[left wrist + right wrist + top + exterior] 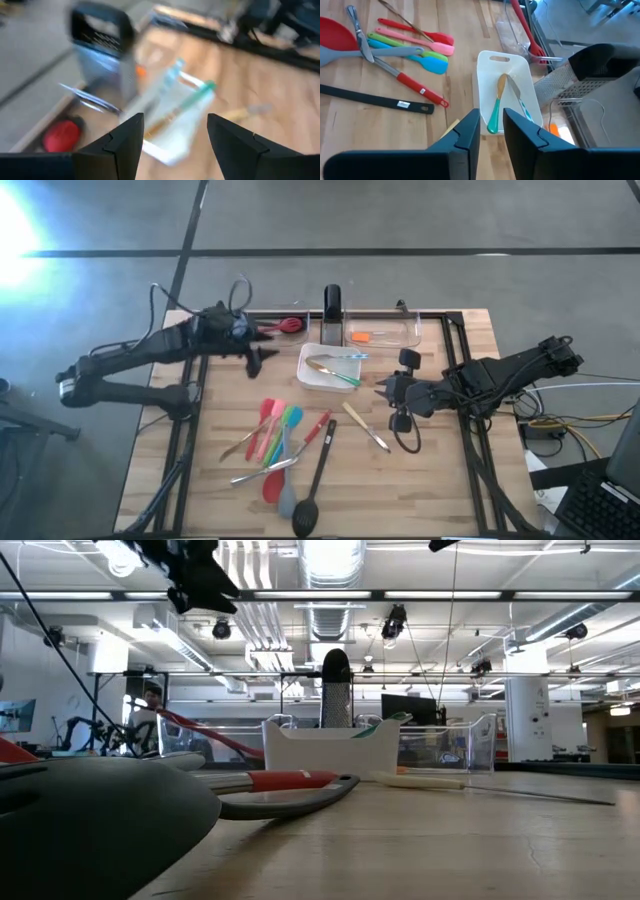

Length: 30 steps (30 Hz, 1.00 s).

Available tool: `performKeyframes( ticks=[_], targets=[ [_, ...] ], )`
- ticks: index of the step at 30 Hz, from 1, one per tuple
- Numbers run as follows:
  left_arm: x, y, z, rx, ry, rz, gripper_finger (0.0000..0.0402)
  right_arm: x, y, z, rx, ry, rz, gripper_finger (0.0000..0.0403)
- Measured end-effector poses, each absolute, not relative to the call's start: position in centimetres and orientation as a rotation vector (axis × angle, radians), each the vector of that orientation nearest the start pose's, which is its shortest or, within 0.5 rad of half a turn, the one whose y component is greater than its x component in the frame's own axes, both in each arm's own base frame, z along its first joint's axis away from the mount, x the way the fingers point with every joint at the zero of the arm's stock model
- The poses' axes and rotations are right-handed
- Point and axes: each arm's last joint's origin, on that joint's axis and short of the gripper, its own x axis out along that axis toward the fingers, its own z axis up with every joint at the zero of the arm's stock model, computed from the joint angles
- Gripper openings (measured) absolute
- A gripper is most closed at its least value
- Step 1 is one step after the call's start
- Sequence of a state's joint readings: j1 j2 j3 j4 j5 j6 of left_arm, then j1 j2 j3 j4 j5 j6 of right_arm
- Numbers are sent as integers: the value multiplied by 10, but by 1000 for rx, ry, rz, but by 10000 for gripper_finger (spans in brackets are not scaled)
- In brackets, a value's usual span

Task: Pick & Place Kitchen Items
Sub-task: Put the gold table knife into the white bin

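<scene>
My left gripper [262, 352]: jaws apart, empty, near the table's [440, 470] far edge, beside the white dish [312, 377]. Loose utensils [283, 442]: strewn mid-table toward the near edge. Teal-handled spoon [340, 374]: inside the dish. My right gripper [385, 389]: jaws narrowly apart, empty, just right of the dish.

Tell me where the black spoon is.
High view: the black spoon lies at the table's near edge, centre, right of the grey spoon, below the white dish.
</scene>
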<state>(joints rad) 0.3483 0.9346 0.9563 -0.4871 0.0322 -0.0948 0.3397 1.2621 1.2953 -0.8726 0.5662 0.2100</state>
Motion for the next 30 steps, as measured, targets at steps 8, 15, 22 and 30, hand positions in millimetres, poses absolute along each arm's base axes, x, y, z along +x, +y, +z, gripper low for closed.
performKeyframes(
  ticks=[8, 15, 22, 30],
  targets=[
    [182, 18, 320, -208, 736, 246, 214, 235, 67, 354, -168, 727, -289, 96],
    [180, -14, 300, -268, 909, 178, 213, 236, 67, 355, -167, 724, -288, 94],
    [185, -33, 273, -239, 1043, 148, 213, 236, 68, 355, -154, 718, -270, 86],
    [194, -40, 233, -318, 1200, 261, 213, 236, 68, 355, -152, 717, -269, 90]
  ],
)
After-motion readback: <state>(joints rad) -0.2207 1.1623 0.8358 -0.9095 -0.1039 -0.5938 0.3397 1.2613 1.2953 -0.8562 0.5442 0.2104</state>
